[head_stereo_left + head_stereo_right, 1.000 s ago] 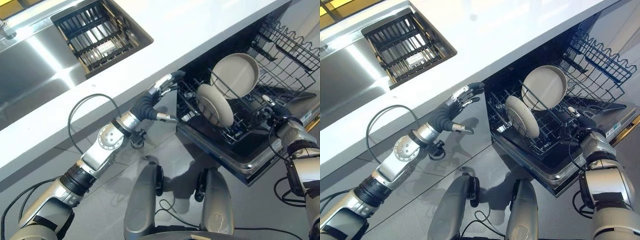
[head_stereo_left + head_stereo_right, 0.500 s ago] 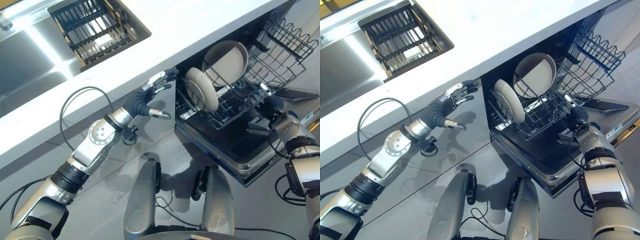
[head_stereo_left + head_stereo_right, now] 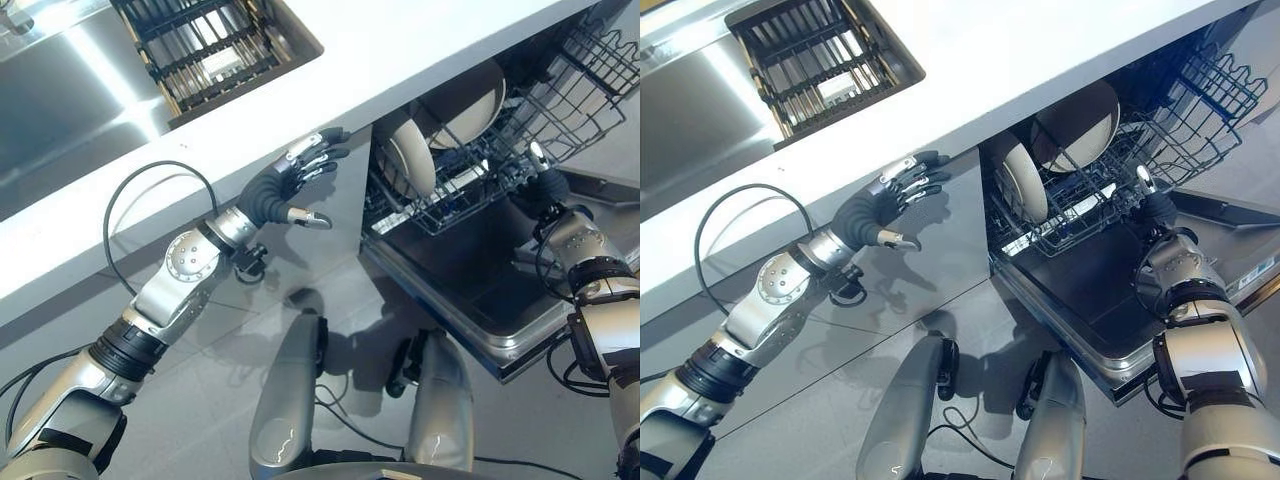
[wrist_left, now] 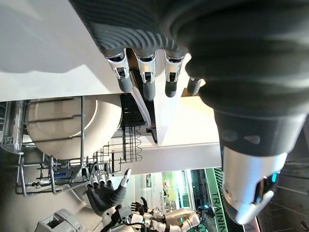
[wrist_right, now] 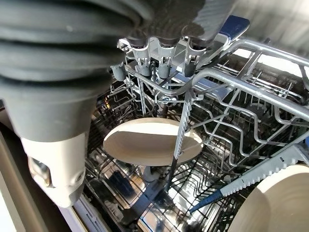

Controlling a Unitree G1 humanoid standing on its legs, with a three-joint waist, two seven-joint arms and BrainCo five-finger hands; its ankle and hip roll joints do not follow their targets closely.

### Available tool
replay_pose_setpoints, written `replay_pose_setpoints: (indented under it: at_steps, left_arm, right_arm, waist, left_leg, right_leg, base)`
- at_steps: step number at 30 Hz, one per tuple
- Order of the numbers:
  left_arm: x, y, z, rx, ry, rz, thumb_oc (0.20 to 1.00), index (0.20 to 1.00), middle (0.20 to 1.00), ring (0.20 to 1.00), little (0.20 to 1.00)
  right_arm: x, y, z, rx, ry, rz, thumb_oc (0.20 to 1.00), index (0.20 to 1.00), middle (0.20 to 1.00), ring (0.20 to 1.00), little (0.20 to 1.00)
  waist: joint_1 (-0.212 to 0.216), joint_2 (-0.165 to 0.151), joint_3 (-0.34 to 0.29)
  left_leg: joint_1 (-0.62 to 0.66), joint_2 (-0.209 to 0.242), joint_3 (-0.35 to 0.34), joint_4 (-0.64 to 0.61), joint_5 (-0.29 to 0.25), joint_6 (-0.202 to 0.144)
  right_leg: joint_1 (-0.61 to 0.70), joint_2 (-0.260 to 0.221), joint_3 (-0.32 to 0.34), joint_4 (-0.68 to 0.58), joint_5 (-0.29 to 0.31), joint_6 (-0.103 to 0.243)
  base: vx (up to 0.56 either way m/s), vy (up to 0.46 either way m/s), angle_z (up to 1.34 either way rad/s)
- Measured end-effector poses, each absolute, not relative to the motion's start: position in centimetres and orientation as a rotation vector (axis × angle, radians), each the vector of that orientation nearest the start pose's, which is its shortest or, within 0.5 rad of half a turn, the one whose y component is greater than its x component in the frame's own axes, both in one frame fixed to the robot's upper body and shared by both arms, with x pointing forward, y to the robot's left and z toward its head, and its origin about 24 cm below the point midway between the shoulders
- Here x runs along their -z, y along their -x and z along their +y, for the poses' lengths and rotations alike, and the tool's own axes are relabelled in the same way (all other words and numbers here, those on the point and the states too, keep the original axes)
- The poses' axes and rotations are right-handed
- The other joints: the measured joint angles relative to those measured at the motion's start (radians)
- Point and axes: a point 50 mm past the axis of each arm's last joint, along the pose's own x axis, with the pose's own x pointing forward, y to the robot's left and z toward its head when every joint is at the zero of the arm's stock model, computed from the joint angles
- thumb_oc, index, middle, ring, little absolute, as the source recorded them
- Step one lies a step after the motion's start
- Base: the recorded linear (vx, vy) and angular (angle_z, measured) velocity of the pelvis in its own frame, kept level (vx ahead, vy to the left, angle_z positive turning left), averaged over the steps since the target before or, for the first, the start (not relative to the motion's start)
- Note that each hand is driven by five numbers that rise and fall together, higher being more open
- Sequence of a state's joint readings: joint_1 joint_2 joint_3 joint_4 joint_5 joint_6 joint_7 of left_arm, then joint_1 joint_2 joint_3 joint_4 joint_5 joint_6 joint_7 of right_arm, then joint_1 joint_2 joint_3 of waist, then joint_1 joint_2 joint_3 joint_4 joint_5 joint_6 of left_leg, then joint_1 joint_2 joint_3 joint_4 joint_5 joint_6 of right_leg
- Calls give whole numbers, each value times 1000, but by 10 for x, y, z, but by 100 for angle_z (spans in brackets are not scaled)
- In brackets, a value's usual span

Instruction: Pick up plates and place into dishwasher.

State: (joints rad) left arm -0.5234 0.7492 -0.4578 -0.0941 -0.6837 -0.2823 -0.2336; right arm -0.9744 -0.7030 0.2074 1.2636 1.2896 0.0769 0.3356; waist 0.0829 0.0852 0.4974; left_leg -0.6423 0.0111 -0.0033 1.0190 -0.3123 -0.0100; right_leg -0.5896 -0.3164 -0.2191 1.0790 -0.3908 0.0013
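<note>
We see two beige plates standing on edge in the dishwasher's wire rack [image 3: 470, 185], which sits partly under the white worktop [image 3: 420, 40]. The nearer plate [image 3: 408, 162] is round and matte, its pale face turned toward the open side, tilted slightly between the rack's tines. The farther plate [image 3: 470, 100] stands just behind it, deeper in the rack, with its rim partly hidden by the worktop's edge. From the right wrist view we see the nearer plate [image 5: 152, 141] as a smooth cream oval seen through the grey wires, and the edge of the second plate [image 5: 277, 205] at the corner.

Our right hand [image 3: 545, 185] is at the rack's front edge; in its wrist view the fingers [image 5: 166, 65] curl over the rack's top wire. Our left hand [image 3: 285, 190] hangs in the air beside the dishwasher, just below the worktop's edge, fingers straight and spread, holding nothing. The dishwasher door [image 3: 480, 300] lies open below the rack. A sink [image 3: 70, 110] with a dark drying rack [image 3: 205, 50] is set into the worktop.
</note>
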Motion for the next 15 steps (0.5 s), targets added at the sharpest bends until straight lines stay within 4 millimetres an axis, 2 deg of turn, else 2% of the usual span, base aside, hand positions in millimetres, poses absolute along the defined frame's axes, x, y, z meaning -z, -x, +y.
replay_pose_setpoints:
  at_steps: [4,9,12,15]
  left_arm:
    - [-198,-286,130,798,-138,-559,1000,1000,1000,1000,1000]
    - [-197,-284,123,817,-123,-579,1000,1000,1000,1000,1000]
    - [-196,-283,120,808,-128,-601,1000,1000,1000,1000,1000]
    - [-197,-281,117,803,-165,-643,1000,1000,1000,1000,1000]
  right_arm:
    - [-145,-376,-317,151,-533,-23,1000,1000,1000,1000,1000]
    - [-157,-377,-322,351,-104,-12,1000,1000,1000,1000,1000]
    - [-187,-376,-326,441,150,-131,1000,1000,1000,1000,1000]
    - [-201,-371,-334,479,269,-162,1000,1000,1000,1000,1000]
  waist:
    - [-1,0,0]
    - [-13,-1,1]
    - [-22,-5,2]
    - [-35,-30,1]
  left_leg:
    - [2,1,2,8,-15,9]
    - [4,7,18,8,-20,24]
    - [22,26,35,2,-25,32]
    - [67,27,52,-22,-30,42]
  right_leg:
    - [2,0,5,-1,-4,4]
    - [3,11,18,-17,9,17]
    - [19,32,30,-52,31,24]
    - [54,34,45,-77,36,28]
  base:
    - [-33,75,-3]
    - [-73,80,-7]
    - [-73,67,-21]
    - [-46,47,-12]
